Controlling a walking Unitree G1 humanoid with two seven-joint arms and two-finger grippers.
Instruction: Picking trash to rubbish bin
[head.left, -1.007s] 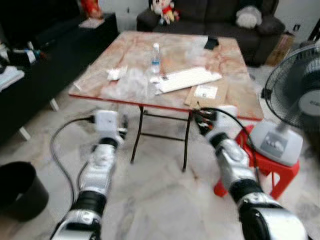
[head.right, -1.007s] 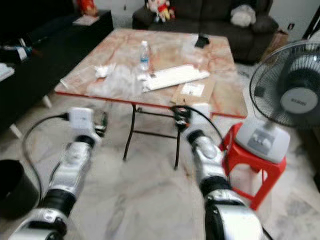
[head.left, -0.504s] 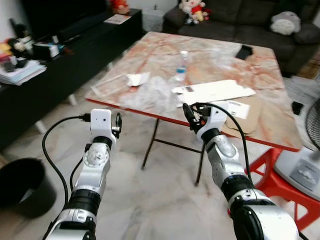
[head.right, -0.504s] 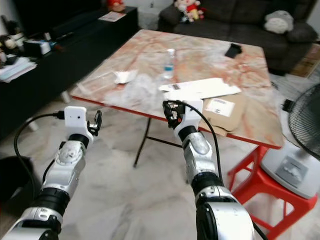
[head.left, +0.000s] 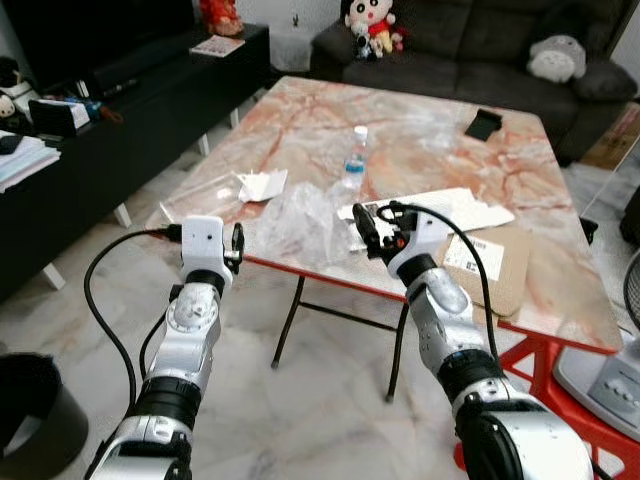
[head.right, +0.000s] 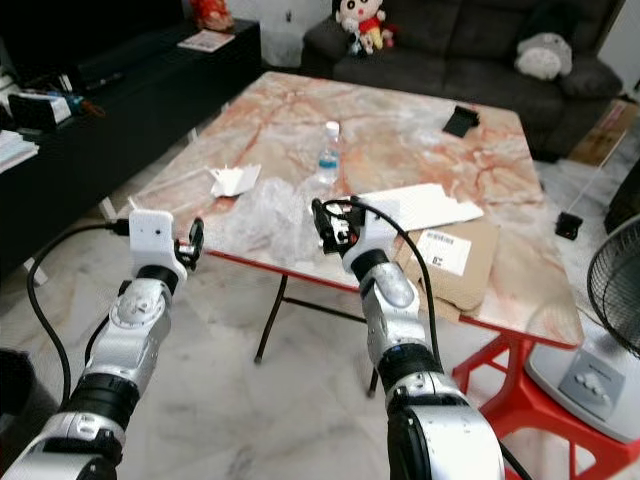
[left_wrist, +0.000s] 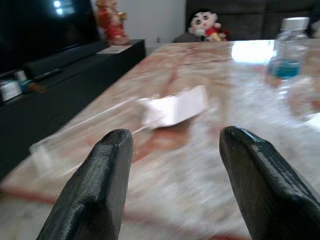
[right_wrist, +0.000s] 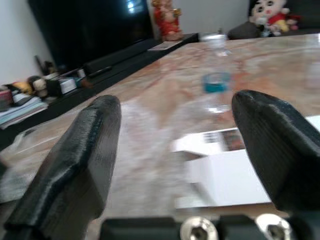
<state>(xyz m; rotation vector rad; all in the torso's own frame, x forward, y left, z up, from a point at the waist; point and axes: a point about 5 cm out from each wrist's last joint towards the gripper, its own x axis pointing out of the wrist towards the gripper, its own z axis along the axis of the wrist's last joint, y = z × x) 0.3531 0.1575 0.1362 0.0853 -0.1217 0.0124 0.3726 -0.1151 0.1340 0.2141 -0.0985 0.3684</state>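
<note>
both grippers released, fingers spread, empty; right gripper (head.left: 366, 226) at near table (head.left: 420, 140) edge, just beside clear crumpled plastic (head.left: 300, 215); left gripper (head.left: 237, 245) before the near-left corner, facing white crumpled paper (left_wrist: 172, 107); water bottle (head.right: 327, 152) upright mid-table; black bin (head.left: 30, 420) on floor far left

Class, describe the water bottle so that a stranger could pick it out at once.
Find the marble-patterned table before the dark sofa. Near its middle stands the water bottle, upright behind the crumpled clear plastic: the one standing thing there, clear with a white cap.
</note>
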